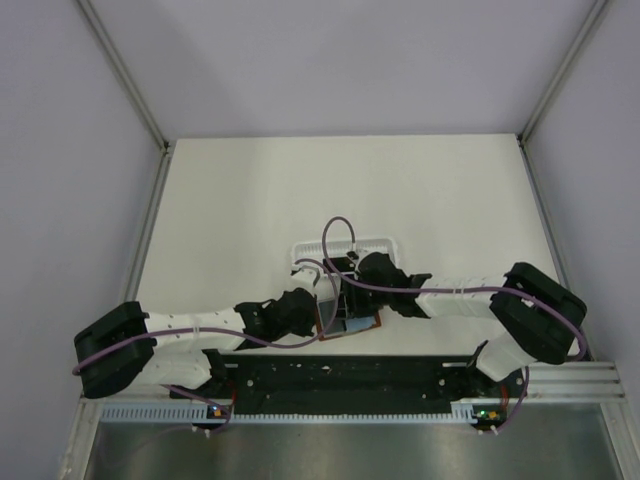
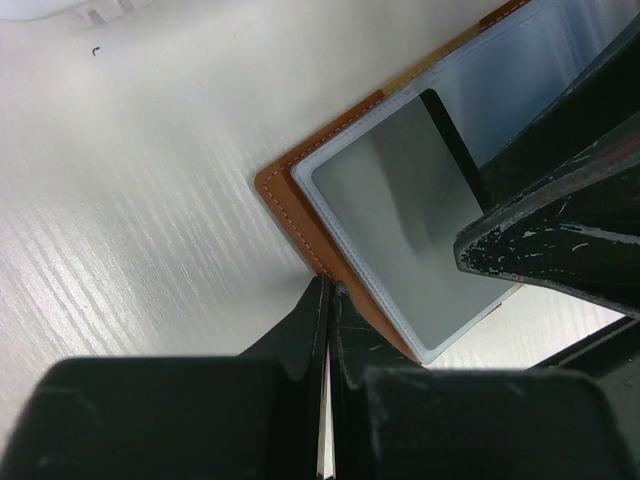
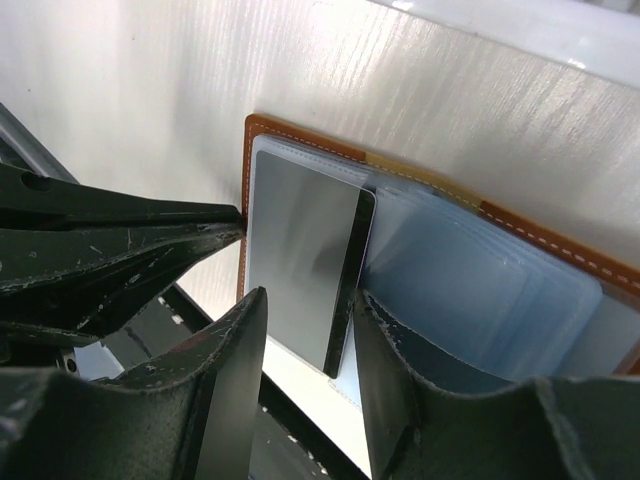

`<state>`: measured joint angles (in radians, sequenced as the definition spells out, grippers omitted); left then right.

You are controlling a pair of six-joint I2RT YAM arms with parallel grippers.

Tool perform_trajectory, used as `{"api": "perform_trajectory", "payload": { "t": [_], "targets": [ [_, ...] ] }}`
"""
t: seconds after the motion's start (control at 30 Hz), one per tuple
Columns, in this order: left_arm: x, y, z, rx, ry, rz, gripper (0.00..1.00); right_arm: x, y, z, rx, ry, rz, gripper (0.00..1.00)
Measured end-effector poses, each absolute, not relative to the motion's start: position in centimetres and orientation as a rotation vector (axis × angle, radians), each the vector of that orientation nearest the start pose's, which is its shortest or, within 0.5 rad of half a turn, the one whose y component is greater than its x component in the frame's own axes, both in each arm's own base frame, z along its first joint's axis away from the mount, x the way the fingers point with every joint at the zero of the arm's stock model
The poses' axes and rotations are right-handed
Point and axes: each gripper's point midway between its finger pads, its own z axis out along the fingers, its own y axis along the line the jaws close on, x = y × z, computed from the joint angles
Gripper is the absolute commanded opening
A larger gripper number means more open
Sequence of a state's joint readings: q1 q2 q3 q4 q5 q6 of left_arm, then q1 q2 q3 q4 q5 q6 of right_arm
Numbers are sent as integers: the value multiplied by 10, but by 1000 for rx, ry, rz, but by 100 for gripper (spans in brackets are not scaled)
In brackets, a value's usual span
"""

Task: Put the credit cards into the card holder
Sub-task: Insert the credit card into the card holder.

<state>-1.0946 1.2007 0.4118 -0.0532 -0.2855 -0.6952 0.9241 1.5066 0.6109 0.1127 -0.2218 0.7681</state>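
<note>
The brown card holder (image 1: 364, 325) lies open near the table's front edge, its bluish clear pockets (image 3: 470, 290) facing up. One glossy grey credit card (image 3: 300, 240) sits over its left pocket, its near end sticking out past the holder's edge. My right gripper (image 3: 310, 300) hovers over the card's dark inner edge with the jaws apart, one finger on each side of that edge. My left gripper (image 2: 328, 285) is shut, its tips pressed against the holder's brown rim (image 2: 285, 205). The card (image 2: 400, 210) shows there too, with the right gripper's fingers (image 2: 545, 240) beside it. No other cards show.
A white slotted basket (image 1: 378, 245) stands just behind the holder. The table's front edge and the black base rail (image 1: 340, 375) run right below the holder. Both arms crowd the holder from left and right.
</note>
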Motion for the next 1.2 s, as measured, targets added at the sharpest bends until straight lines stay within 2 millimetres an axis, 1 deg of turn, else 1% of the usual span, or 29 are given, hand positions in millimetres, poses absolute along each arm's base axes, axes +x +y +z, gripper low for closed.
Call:
{"api": "perform_trajectory", "payload": {
  "t": [0.4,0.53,0.63,0.77,0.83,0.9,1.03,1.13,1.2],
  "targets": [
    [151,-240,20,359,2401,-500,0,156,325,32,-322,2584,1031,38],
    [151,-240,20,358,2401,-502,0,157,321,33,-332,2584,996,42],
    [151,-240,21,358,2401,-503,0,158,314,41,-357,2568,941,46],
    [151,-240,21,358,2401,-503,0,169,306,63,-364,2498,881,49],
    [151,-240,21,358,2401,-503,0,174,299,73,-356,2463,839,50],
    [151,-240,21,357,2401,-503,0,178,288,77,-339,2449,775,51],
    [151,-240,20,358,2401,-503,0,185,262,71,-297,2476,592,59],
    [151,-240,21,357,2401,-503,0,188,244,67,-273,2499,458,61],
    [151,-240,21,357,2401,-504,0,189,235,65,-264,2507,397,61]
  ]
}}
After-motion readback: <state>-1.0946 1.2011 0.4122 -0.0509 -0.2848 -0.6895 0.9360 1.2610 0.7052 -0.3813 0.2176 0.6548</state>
